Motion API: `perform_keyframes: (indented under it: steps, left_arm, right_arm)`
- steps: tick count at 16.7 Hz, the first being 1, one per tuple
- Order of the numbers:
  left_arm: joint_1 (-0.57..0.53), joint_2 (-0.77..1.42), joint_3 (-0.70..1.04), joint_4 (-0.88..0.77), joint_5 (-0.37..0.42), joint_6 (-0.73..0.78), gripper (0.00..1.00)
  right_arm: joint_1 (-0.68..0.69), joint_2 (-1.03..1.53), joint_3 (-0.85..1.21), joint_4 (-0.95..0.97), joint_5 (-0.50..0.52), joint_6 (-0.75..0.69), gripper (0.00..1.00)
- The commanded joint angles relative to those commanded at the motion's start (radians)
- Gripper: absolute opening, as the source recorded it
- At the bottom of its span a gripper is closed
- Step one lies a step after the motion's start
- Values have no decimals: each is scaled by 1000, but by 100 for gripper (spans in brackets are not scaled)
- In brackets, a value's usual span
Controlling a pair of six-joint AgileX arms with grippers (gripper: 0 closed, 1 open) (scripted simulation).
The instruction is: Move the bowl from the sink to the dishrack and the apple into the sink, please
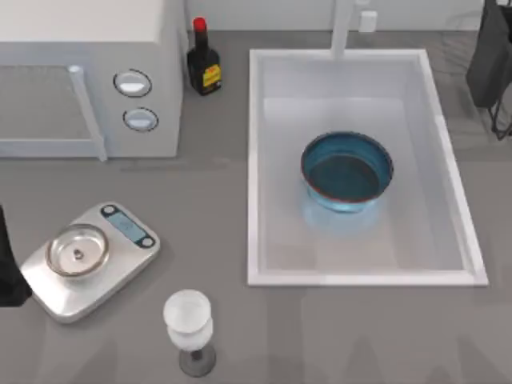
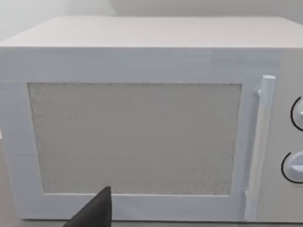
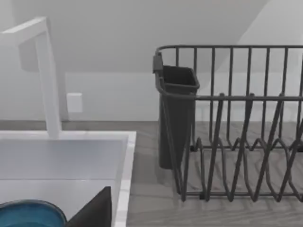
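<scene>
Bowl (image 1: pixel 347 171) upright inside the sink (image 1: pixel 260 160), right of centre, its rim also at the right wrist view's edge (image 3: pixel 28 213). Tap (image 1: pixel 342 28) at the sink's far rim. Dishrack (image 3: pixel 236 123) right of the sink. On the counter (image 1: pixel 216 232) left: bottle (image 1: pixel 203 60), microwave (image 1: pixel 88 76), scale (image 1: pixel 90 258), glass (image 1: pixel 190 330). End effector states cannot be told.

The bowl (image 1: pixel 347 171) sits open from above in the sink (image 1: pixel 254 168), with basin floor bare all round it, the tap (image 1: pixel 342 28) standing behind and the dishrack (image 3: pixel 236 123) just beyond the sink's right rim.
</scene>
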Motion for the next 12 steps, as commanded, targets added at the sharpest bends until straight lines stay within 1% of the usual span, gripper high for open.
perform_keyframes:
  steps: [3, 6, 9, 12]
  left_arm:
    - [0, 0, 0, 0, 0, 0, 100]
    - [0, 0, 0, 0, 0, 0, 100]
    - [0, 0, 0, 0, 0, 0, 100]
    - [0, 0, 0, 0, 0, 0, 100]
  right_arm:
    - [0, 9, 8, -5, 1, 0, 100]
    - [7, 96, 87, -55, 11, 6, 100]
    - [33, 277, 245, -155, 17, 20, 100]
    - [82, 553, 476, -290, 15, 41, 100]
